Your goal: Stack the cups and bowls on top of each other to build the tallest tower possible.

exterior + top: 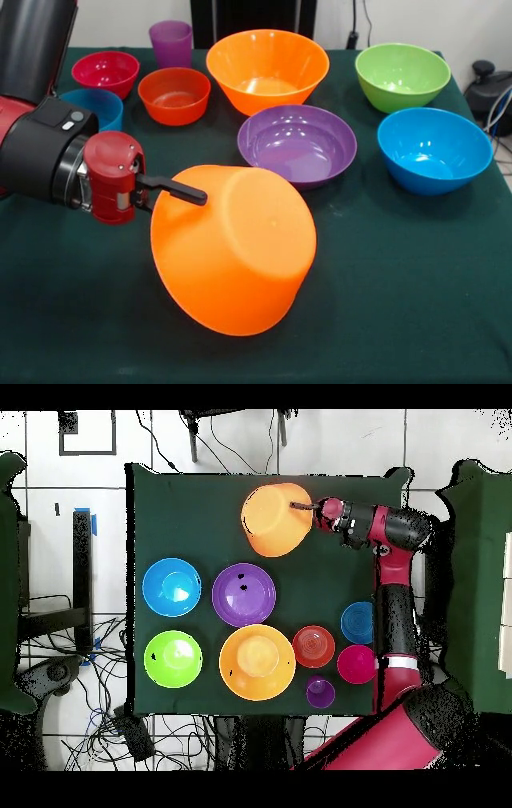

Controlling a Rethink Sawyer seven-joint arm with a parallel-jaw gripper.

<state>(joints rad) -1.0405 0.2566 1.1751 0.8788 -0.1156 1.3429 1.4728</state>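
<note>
Nearest: tipped orange bowl (232, 260), base toward the camera.
Gripper (190, 195): jaws pinch its rim.
Advice: turn it fully upside down, lower slowly.

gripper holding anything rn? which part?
Yes: the gripper holds the large orange bowl by its rim, one of the fingers lying over the outer wall. The bowl is tipped, base facing up and toward the camera.

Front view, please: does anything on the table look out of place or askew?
Yes. One large orange bowl is tipped on its side, base toward the camera, with the pincer at its rim. The other bowls sit upright, none stacked; no yellow cup shows.
</note>
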